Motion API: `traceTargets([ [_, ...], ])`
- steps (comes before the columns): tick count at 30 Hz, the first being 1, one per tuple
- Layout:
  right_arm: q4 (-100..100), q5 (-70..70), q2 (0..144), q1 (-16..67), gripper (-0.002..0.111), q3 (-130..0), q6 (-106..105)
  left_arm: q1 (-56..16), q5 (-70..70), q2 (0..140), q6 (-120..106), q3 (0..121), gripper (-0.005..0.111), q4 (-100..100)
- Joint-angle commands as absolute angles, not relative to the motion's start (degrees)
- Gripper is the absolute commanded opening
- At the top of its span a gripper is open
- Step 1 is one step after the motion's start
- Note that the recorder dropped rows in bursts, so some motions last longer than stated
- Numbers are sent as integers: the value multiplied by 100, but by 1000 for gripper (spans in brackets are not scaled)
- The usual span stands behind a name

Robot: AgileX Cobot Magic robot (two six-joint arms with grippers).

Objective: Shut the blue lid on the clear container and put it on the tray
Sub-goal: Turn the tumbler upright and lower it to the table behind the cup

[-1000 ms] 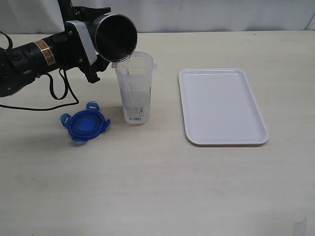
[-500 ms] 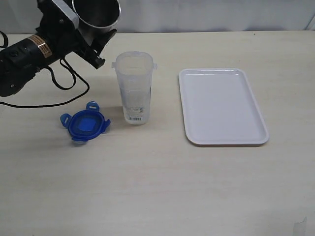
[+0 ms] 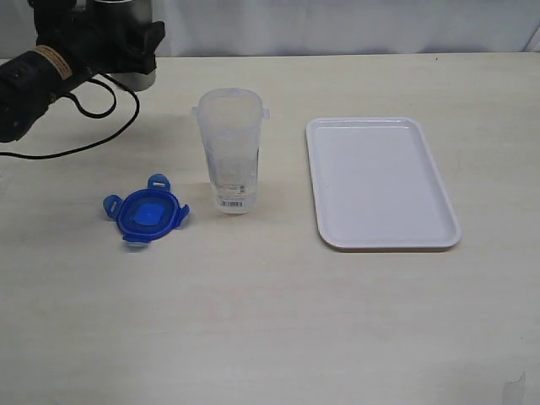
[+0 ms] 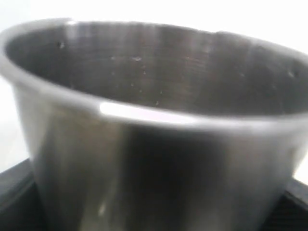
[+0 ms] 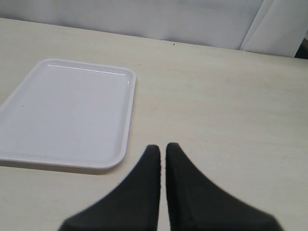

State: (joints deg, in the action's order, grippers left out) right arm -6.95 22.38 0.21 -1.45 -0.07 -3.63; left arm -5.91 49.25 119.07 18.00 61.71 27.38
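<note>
Inside the clamped left end effector [image 3: 126, 38] sits a metal cup [image 4: 154, 144]; the right end effector [image 5: 162, 151] is pressed together near the tray [image 5: 67, 103].

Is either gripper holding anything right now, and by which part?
The left gripper holds the metal cup by its side wall; the right gripper is shut, empty.

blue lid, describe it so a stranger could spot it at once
On the pale table, find the tall clear container left of the white tray in the exterior view. The blue lid lies flat beside its base, on the side away from the tray. It is the only blue thing, round with flaps sticking out.
</note>
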Motion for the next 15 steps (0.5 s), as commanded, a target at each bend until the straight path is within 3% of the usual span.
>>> traceTargets([
  [1, -676, 2239, 0, -183, 4, 0, -369, -284, 5267, 12386, 2444, 6586, 0, 2923],
  [15, -676, 2239, 0, -183, 4, 0, -369, -273, 5473, 13737, 2595, 8160, 0, 3081],
])
